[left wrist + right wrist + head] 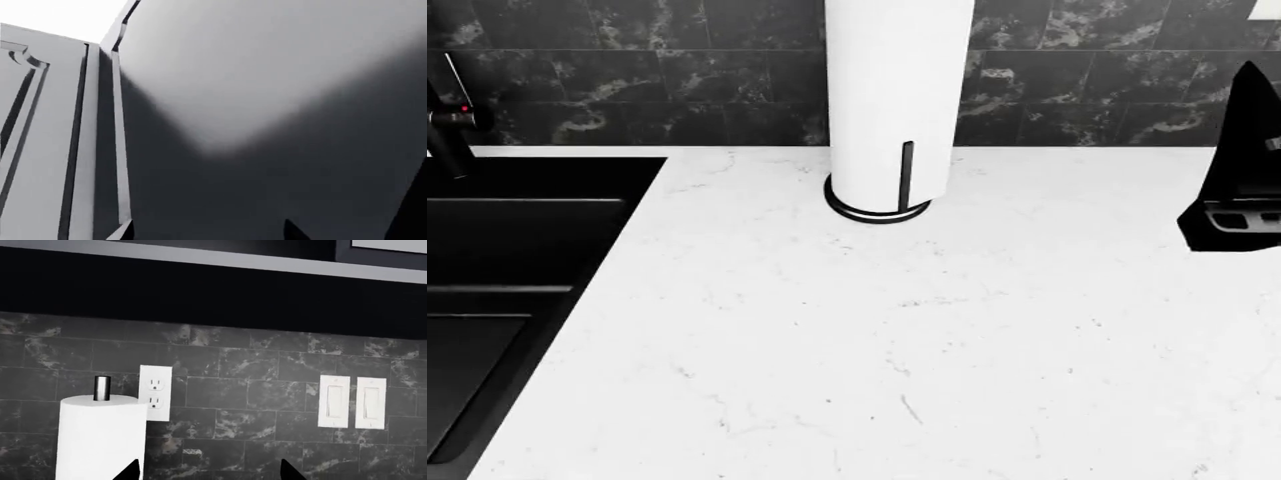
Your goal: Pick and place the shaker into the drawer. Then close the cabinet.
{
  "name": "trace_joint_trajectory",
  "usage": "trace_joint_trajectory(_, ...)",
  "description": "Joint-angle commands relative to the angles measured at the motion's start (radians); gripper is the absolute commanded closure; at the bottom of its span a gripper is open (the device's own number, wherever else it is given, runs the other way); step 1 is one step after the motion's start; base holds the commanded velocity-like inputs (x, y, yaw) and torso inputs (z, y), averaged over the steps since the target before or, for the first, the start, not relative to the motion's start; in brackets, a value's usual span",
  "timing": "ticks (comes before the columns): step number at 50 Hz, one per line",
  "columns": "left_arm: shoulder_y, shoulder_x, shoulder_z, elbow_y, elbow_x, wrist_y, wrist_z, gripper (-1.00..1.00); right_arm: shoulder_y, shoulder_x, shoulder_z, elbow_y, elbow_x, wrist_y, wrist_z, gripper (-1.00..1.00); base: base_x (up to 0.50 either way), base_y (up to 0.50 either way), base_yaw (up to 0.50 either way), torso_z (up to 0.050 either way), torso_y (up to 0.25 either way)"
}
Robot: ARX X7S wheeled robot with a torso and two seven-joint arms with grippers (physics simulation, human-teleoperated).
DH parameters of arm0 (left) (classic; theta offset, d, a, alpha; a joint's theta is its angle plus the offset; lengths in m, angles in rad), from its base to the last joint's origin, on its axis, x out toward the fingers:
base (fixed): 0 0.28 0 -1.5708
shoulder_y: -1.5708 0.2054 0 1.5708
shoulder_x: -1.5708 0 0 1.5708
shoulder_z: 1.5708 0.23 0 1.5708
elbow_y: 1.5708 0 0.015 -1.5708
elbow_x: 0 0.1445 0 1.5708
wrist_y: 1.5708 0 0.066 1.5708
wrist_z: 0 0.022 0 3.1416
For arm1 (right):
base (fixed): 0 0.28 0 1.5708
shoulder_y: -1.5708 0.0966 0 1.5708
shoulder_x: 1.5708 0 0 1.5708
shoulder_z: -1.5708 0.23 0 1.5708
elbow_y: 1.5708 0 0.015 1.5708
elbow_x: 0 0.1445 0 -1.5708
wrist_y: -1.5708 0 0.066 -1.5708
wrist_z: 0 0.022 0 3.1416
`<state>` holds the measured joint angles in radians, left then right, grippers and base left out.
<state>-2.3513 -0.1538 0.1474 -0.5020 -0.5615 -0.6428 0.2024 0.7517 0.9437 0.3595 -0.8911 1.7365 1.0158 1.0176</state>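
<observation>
Counter: white marble top with faint grey veins, filling most of the head view.
Back edge: meets a wall of dark marbled tiles.
Sink: black basin set into the counter at the robot's left.
Tap: dark faucet at the sink's back corner.
Paper towel roll: white roll upright on a round dark-rimmed holder, near the back wall.

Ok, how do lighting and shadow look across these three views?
Left wrist view: a soft diagonal shadow darkens the cabinet panel. Head view: the countertop is bright and evenly lit, sharp. Right wrist view: the paper towel roll is bright against a dark backsplash; no blur.
</observation>
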Motion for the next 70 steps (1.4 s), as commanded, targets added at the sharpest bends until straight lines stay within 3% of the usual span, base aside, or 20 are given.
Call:
trace_joint_trajectory(1, -0.005, 0.154, 0.269, -0.31, -0.178, 0.109, 0.146, -1.0, -0.148, 0.002, 0.163, -0.032, 0.019, 0.002, -0.013, -1.0, 0.0, 0.0, 0.0, 0.0, 0.0)
trace_joint_trajectory(11, -0.005, 0.154, 0.548, -0.311, -0.441, 0.217, 0.065, -1.0, -0.379, -0.058, 0.473, -0.077, 0.05, 0.058, -0.083, -1.0, 0.0, 0.0, 0.0, 0.0, 0.0)
trace_joint_trajectory(24, -0.005, 0.154, 0.706, -0.289, -0.609, 0.246, 0.002, -1.0, -0.472, -0.056, 0.643, -0.089, 0.125, 0.074, -0.09, -1.0, 0.0, 0.0, 0.0, 0.0, 0.0)
trace_joint_trajectory(45, -0.005, 0.154, 0.841, -0.168, -0.792, 0.22, -0.054, -1.0, -0.457, -0.022, 0.603, -0.099, 0.164, 0.043, -0.028, -1.0, 0.0, 0.0, 0.0, 0.0, 0.0)
trace_joint_trajectory(52, -0.005, 0.154, 0.848, -0.093, -0.868, 0.22, -0.096, -1.0, -0.474, -0.034, 0.637, -0.103, 0.172, 0.056, -0.036, -1.0, 0.0, 0.0, 0.0, 0.0, 0.0)
trace_joint_trajectory(58, -0.005, 0.154, 0.777, -0.122, -0.937, 0.25, -0.164, -1.0, -0.458, -0.095, 0.622, -0.108, 0.12, 0.083, -0.092, -1.0, 0.0, 0.0, 0.0, 0.0, 0.0)
trace_joint_trajectory(59, 0.003, 0.135, 0.756, -0.097, -0.946, 0.253, -0.214, -1.0, -0.44, -0.097, 0.592, -0.108, 0.112, 0.076, -0.09, -1.0, 0.0, 0.0, 0.0, 0.0, 0.0)
trace_joint_trajectory(65, 0.343, -0.376, 0.622, 0.684, -1.146, 0.237, -0.725, -1.0, -0.358, -0.085, 0.45, -0.11, 0.105, 0.038, -0.046, -1.0, 0.0, 0.0, 0.0, 0.0, 0.0)
trace_joint_trajectory(70, 0.553, -0.799, 0.523, 1.0, -1.232, 0.262, -0.896, -1.0, -0.234, -0.048, 0.261, -0.099, 0.104, 0.0, 0.021, -1.0, 0.0, 0.0, 0.0, 0.0, 0.0)
